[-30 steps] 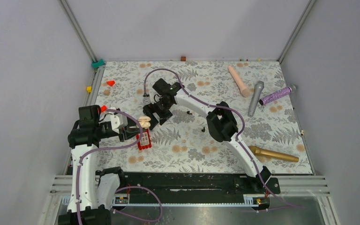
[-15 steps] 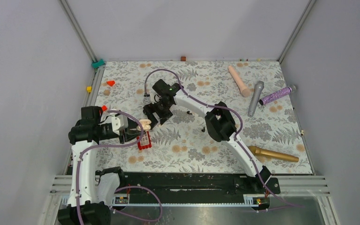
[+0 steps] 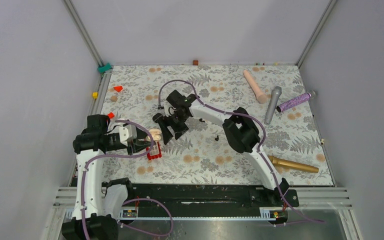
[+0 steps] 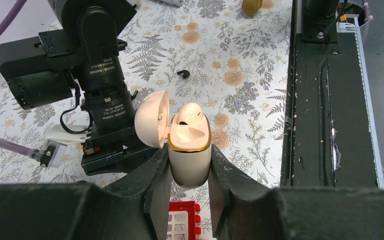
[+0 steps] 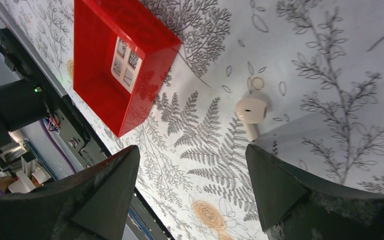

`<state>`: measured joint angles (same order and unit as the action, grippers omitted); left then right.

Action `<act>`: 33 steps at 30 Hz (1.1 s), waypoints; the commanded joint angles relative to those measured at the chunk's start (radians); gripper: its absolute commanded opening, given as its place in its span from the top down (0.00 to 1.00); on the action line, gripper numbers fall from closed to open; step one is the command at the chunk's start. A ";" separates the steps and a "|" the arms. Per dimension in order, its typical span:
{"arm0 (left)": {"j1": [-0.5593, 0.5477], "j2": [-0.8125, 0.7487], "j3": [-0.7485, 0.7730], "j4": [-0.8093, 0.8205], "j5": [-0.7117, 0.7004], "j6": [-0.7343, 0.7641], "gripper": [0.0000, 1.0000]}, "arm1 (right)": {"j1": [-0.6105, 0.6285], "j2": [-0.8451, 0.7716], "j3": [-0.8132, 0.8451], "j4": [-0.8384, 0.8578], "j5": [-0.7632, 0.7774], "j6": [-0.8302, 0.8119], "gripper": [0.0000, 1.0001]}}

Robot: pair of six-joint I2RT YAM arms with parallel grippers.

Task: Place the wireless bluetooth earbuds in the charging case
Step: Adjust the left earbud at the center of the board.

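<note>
**STEP IN HAND: PICK-UP OF THE LOOSE EARBUD**

The charging case (image 4: 190,167) is pinched upright between the fingers of the left gripper (image 4: 189,152) and held above the red block (image 4: 182,222); its lid (image 4: 152,119) is swung open to one side. A pale earbud is shown in the mouth, so it can be told that one socket is already filled.

The fingers of the right gripper (image 5: 192,150) are spread wide with nothing between them; the gripper is poised over the floral mat (image 5: 330,60), just beside the case. A pale earbud (image 5: 251,111) is seen lying on the mat below it, near the red block but apart from it; it lies in line with one finger, not midway between the two. A small dark earbud (image 4: 182,74), taken as such from its shape, lies on the mat well apart from both grippers.

The step is judged to be the approach for grasping; insertion of this earbud is not yet done.

For the next move, the right gripper is to be shifted sideways until the pale earbud is centred; it is then to be lowered and closed lightly on the bulb, the stem being left free for the socket. Slipping or rolling of so small and smooth a part is to be expected; the case is to be held steady, mouth upward.
</note>
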<state>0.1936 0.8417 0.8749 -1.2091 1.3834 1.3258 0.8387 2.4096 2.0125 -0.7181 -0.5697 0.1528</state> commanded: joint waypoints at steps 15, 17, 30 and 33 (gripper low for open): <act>0.021 -0.001 0.049 -0.068 0.072 0.108 1.00 | 0.045 -0.174 -0.029 0.013 0.105 -0.102 0.17; 0.021 -0.001 0.050 -0.068 0.073 0.108 1.00 | 0.045 -0.199 -0.039 0.036 0.147 -0.114 0.17; 0.021 0.000 0.050 -0.068 0.074 0.107 1.00 | 0.043 -0.030 0.067 -0.026 0.209 -0.098 0.16; 0.022 0.000 0.048 -0.068 0.074 0.109 1.00 | 0.043 -0.009 0.080 -0.034 0.206 -0.097 0.16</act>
<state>0.2089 0.8417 0.8845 -1.2846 1.3941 1.3987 0.8829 2.3699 2.0441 -0.7162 -0.3809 0.0570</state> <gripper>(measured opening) 0.284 0.840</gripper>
